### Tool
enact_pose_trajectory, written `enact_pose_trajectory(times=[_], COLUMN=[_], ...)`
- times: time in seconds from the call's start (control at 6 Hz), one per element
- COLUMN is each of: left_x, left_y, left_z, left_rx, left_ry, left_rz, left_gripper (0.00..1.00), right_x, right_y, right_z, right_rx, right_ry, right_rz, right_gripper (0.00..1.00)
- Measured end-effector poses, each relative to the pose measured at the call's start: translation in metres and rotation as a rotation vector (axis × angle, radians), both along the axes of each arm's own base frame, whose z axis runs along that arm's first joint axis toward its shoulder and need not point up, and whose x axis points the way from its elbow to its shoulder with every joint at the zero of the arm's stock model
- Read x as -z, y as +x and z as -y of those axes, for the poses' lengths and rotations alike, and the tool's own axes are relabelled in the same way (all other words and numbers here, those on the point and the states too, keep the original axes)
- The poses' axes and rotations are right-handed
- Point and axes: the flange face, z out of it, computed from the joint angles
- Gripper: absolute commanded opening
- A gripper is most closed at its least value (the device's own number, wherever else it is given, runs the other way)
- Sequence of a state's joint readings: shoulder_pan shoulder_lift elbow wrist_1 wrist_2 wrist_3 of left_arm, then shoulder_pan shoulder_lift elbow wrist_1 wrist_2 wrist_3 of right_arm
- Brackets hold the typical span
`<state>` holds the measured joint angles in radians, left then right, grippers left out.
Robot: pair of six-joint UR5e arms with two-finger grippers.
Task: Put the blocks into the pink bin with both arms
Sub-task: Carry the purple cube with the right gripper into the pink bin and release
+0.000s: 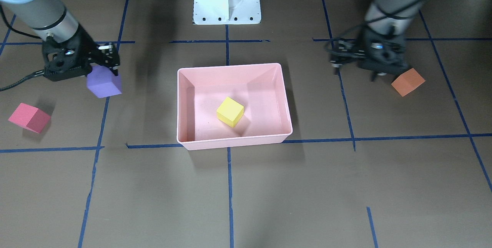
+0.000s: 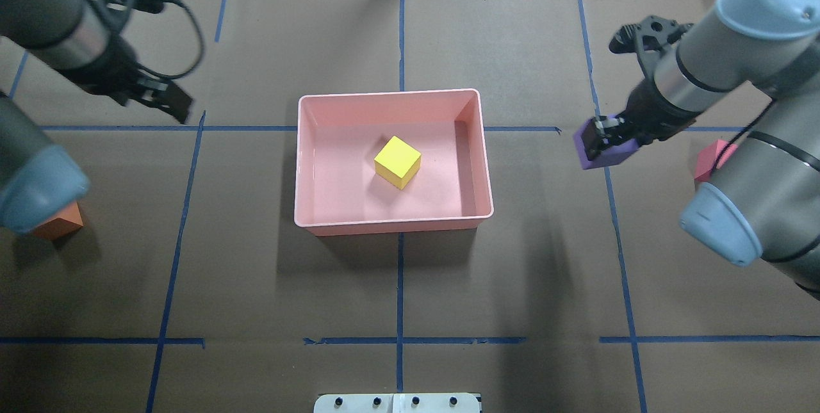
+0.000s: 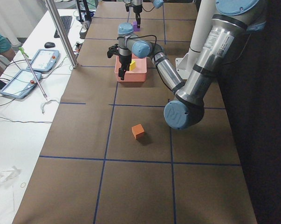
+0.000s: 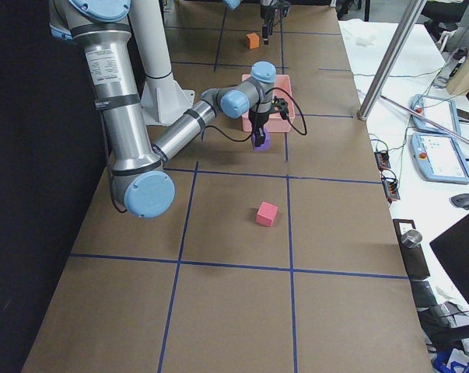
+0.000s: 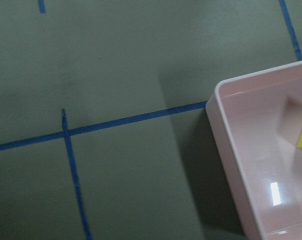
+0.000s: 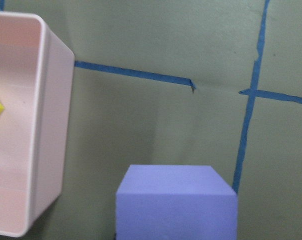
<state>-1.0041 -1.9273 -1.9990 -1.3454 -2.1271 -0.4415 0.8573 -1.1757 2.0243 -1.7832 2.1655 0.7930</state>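
Note:
The pink bin point(image 1: 230, 67) point(image 2: 384, 94) stands mid-table with the yellow block point(image 1: 230, 112) point(image 2: 397, 161) inside it. My right gripper point(image 2: 605, 141) point(image 1: 102, 73) is shut on the purple block point(image 2: 608, 153) point(image 1: 103, 82) point(image 6: 176, 200), well above the table, to the right of the bin. The red block point(image 1: 29, 117) point(image 2: 708, 160) lies farther out on that side. My left gripper point(image 2: 173, 102) point(image 1: 355, 73) hangs open and empty, left of the bin. The orange block point(image 1: 408, 82) point(image 2: 61, 224) lies on the table beside it, partly hidden by my left arm in the overhead view.
The white pedestal point(image 1: 226, 0) stands at the robot's side of the table, behind the bin. Blue tape lines cross the brown table cover. A side table with tablets point(image 3: 40, 60) and a metal pole point(image 3: 61, 32) lies beyond the far edge.

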Motion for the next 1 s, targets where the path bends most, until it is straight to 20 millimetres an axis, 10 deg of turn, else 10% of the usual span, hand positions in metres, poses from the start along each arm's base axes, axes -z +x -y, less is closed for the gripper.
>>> enact_pose_trajectory(times=[0.5,0.83,1.0], left_x=[-0.107,-0.166,-0.189], left_y=[-0.097,-0.12,-0.125], left_z=[-0.003,-0.007,-0.007], left_rx=[-0.103,-0.133,-0.137], left_ry=[0.03,0.049,0.051], left_rz=[0.028,0.009,0.009], left_gripper=[1.0,1.0,1.0], right_x=[0.089,0.117,0.123], right_y=[-0.079,-0.143,-0.165], right_z=[-0.003,-0.008,-0.013], right_rx=[-0.106,-0.16,-0.188], right_ry=[-0.084,-0.11,-0.121], right_rz=[0.011,-0.026,-0.041], right_gripper=[0.13,1.0,1.0])
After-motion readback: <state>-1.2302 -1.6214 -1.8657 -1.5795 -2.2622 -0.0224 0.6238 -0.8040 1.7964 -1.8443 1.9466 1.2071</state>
